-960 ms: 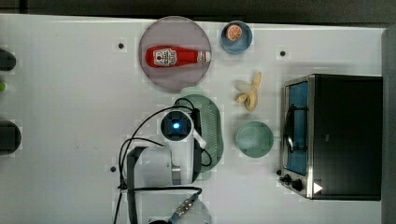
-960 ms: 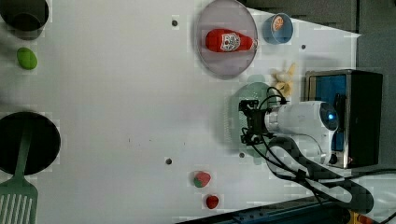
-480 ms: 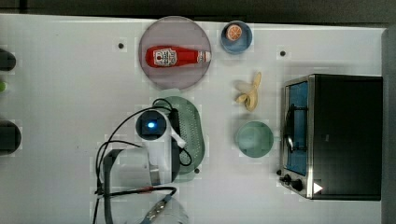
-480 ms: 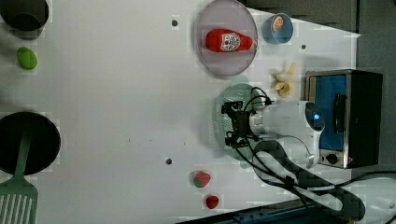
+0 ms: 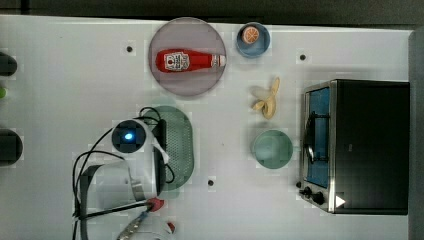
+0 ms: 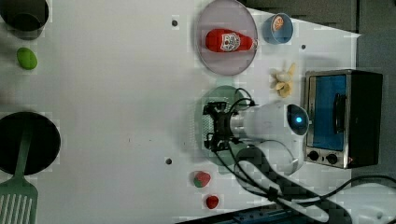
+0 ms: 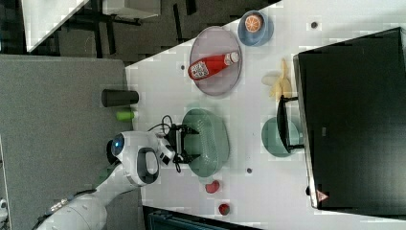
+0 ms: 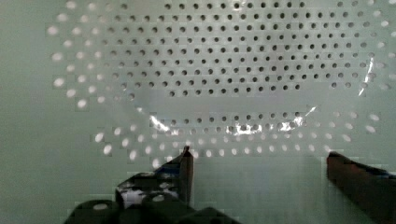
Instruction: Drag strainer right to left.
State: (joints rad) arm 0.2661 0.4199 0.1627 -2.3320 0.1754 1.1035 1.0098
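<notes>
Mint-green oblong perforated plastic strainer (image 5: 179, 145) sits just below the round grey-pink plate (image 5: 187, 82) holding the red ketchup bottle (image 5: 187, 60) in the top view, well apart from the round teal bowl (image 5: 272, 149). Black two-finger gripper (image 8: 259, 163) is spread wide, fingers down inside the basin, pinching nothing.

Risks, my read: drag relies on a finger pushing the inner wall. A shallow finger could ride over the rim and lose the basin. An off-centre push could yaw it toward the plate.

Hard to tell: whether the fingertips touch the strainer floor. The arm covers the strainer's left edge in the top view.
</notes>
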